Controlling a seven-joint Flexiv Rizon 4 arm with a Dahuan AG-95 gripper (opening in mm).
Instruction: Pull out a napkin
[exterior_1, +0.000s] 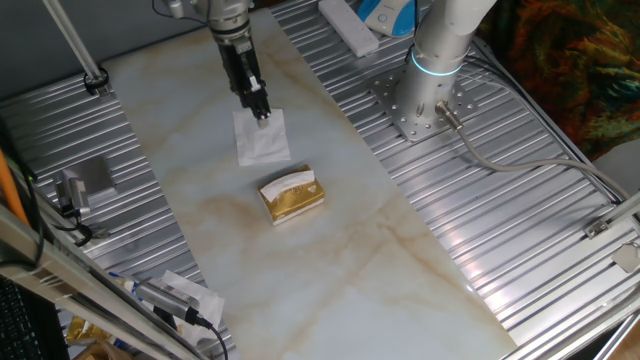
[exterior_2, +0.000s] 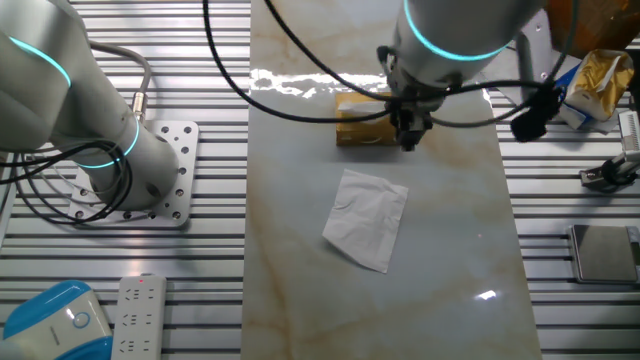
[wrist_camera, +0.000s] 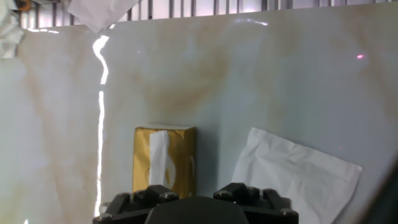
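Napkin (exterior_2: 366, 218) lies flat on the table (exterior_2: 440, 290), apart from the gold tissue pack (exterior_1: 293, 195); jaws open and empty, gripper (exterior_1: 262, 113) raised; we judge retreating straight upward avoids disturbing it.

We see the gold tissue pack (wrist_camera: 163, 160) lying on the marble tabletop (wrist_camera: 249, 74), a white tissue poking from its slot — and just beside it, apart, the napkin (wrist_camera: 295, 174) lies flat. The gripper's fingertips are in sight.
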